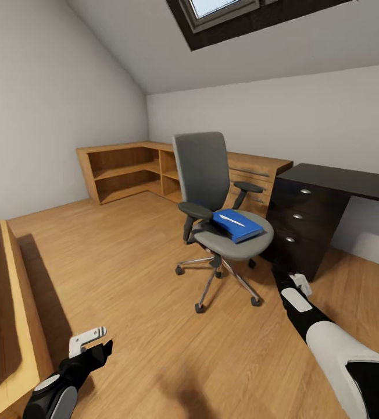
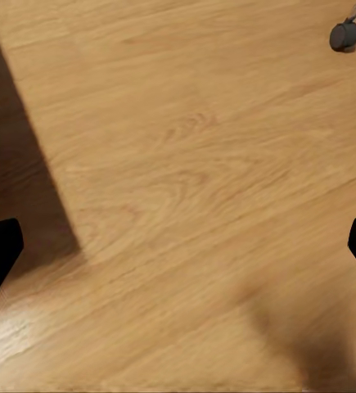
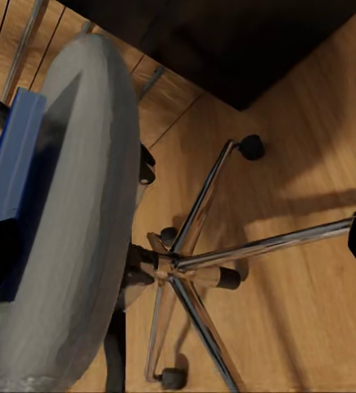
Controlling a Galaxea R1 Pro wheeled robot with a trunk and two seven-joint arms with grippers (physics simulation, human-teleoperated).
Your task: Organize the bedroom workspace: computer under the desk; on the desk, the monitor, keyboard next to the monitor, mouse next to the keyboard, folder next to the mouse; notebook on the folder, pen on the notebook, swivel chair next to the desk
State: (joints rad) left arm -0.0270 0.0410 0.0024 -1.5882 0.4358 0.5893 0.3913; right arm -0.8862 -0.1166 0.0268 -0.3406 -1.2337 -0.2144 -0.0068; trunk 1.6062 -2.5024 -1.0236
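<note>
Chair (image 1: 215,198) stood frame centre, folder (image 1: 240,225) and pen (image 1: 231,219) on seat, counter (image 1: 335,192) right. Your left hand (image 1: 90,343) and right hand (image 1: 291,279) hung low, fingers apart.

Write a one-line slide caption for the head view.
Attic bedroom: blue folder with white pen on the grey swivel chair beside the black desk; both arms low.
</note>
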